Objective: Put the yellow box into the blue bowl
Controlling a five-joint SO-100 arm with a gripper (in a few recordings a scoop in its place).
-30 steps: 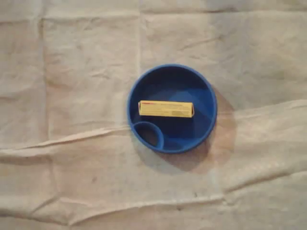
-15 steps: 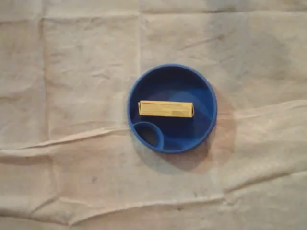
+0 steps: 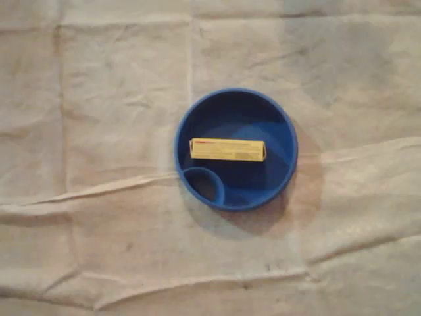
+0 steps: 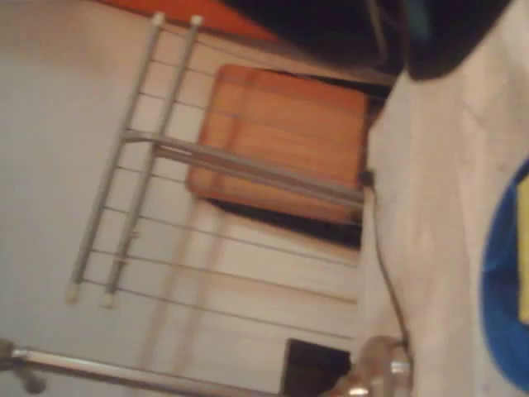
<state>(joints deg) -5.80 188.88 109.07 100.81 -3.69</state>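
Overhead view first: the yellow box [image 3: 227, 149] is lying flat inside the blue bowl [image 3: 238, 112], long side running left to right, right across the middle of the main hollow. Just below its left end sits the bowl's small round compartment [image 3: 205, 185], tucked against the lower-left rim, and the box is not in it. The bowl rests near the centre of a creased beige cloth [image 3: 99, 99], and one long fold runs across just under the bowl. A soft shadow falls off the bowl's lower right side.

Over to my wrist view, which is tilted and rather blurred. The blue bowl [image 4: 502, 281] curves in at the right edge, and a sliver of the yellow box [image 4: 524, 248] is showing inside it. The cloth [image 4: 430, 207] takes up the right side. Past its edge I see a grey metal rack [image 4: 165, 149] with thin bars, a reddish-brown wooden board [image 4: 281, 141] behind it, and a dark cable [image 4: 382, 265] trailing along the cloth's edge.

As for my pincer, open or closed, I cannot tell from here
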